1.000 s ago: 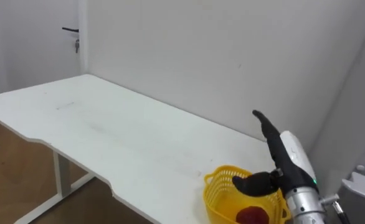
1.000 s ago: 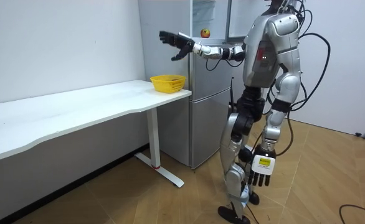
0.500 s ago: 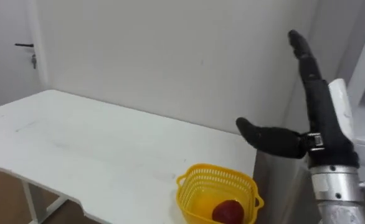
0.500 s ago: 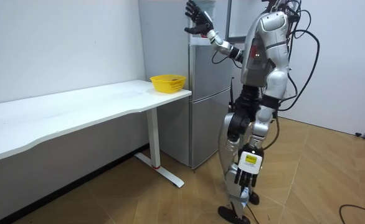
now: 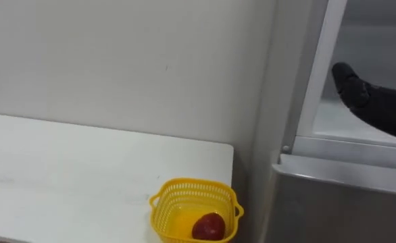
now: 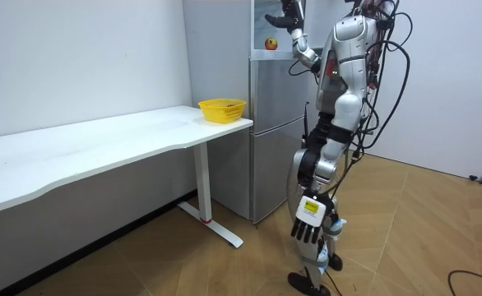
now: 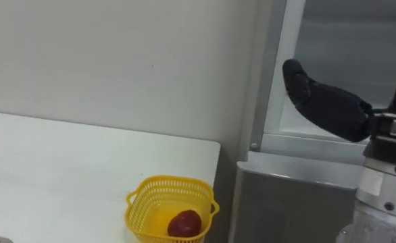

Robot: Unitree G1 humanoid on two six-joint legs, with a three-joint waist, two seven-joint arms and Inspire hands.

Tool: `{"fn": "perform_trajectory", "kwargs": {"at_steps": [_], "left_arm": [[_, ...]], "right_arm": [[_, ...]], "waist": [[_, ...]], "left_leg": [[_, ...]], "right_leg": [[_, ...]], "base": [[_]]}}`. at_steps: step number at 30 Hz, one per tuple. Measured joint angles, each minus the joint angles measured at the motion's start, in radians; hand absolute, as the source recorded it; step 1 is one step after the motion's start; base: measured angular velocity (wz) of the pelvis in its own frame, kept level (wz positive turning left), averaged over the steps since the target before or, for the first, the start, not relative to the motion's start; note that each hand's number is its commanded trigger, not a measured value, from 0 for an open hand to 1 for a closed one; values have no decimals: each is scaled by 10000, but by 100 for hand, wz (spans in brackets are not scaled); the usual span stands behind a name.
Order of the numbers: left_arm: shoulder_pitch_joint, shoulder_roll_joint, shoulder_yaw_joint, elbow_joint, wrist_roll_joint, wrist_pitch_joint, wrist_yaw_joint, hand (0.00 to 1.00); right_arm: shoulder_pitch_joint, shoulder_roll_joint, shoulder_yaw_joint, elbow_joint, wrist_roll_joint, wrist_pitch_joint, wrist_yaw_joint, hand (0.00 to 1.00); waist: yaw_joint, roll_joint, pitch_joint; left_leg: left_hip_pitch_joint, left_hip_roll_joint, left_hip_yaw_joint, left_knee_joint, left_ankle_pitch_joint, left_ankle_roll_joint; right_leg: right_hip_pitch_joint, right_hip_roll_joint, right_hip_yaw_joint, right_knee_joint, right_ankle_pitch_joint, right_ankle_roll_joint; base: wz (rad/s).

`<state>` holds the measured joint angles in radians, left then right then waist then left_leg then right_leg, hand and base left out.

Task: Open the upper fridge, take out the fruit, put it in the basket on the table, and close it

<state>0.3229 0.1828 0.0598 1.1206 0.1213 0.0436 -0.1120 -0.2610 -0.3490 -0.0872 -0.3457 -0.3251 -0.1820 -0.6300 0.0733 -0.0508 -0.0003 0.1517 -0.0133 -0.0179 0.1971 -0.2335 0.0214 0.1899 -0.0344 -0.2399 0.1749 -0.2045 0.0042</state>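
Right hand [image 7: 323,100], fingers straight and empty, is held at the open upper fridge [image 6: 274,107]. Fruit [image 6: 271,43] is seen on its shelf. Fingers are best curled only once alongside the fruit. Left hand [image 6: 307,233] hangs loose.

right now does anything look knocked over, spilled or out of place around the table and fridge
Nothing stands out. The yellow basket sits upright at the corner of the white table with a red fruit inside, and the right hand reaches into the upper fridge compartment. The left hand hangs low.
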Motion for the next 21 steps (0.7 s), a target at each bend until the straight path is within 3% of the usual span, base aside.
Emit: {"fn": "perform_trajectory", "kwargs": {"at_steps": [6,13,17,21], "left_arm": [[-33,-35,0,-1,2,-2,14,0],[-227,-45,-30,58,-3,0,130,0],[-206,-53,-30,201,-7,3,125,0],[-134,-54,-38,338,-4,9,123,0]], "right_arm": [[0,-80,-869,190,209,17,-46,0],[-3,-108,-961,814,646,221,24,0],[-4,-139,-960,1145,1090,443,293,0],[-17,-565,-958,1652,1846,541,401,0]], "waist": [[-187,40,-3],[-141,-55,-38],[-129,-137,12],[-117,-245,44]], "left_leg": [[-17,18,24,-71,-5,-13],[-2,7,81,-53,2,-7],[1,5,91,-49,2,-7],[43,7,90,-46,2,-7]], "right_leg": [[-28,22,13,-6,3,-6],[-72,25,125,-3,2,-6],[-80,25,143,-23,1,-4],[-91,28,149,-36,1,-4]], "base": [[-1],[-4],[0],[0]]}}
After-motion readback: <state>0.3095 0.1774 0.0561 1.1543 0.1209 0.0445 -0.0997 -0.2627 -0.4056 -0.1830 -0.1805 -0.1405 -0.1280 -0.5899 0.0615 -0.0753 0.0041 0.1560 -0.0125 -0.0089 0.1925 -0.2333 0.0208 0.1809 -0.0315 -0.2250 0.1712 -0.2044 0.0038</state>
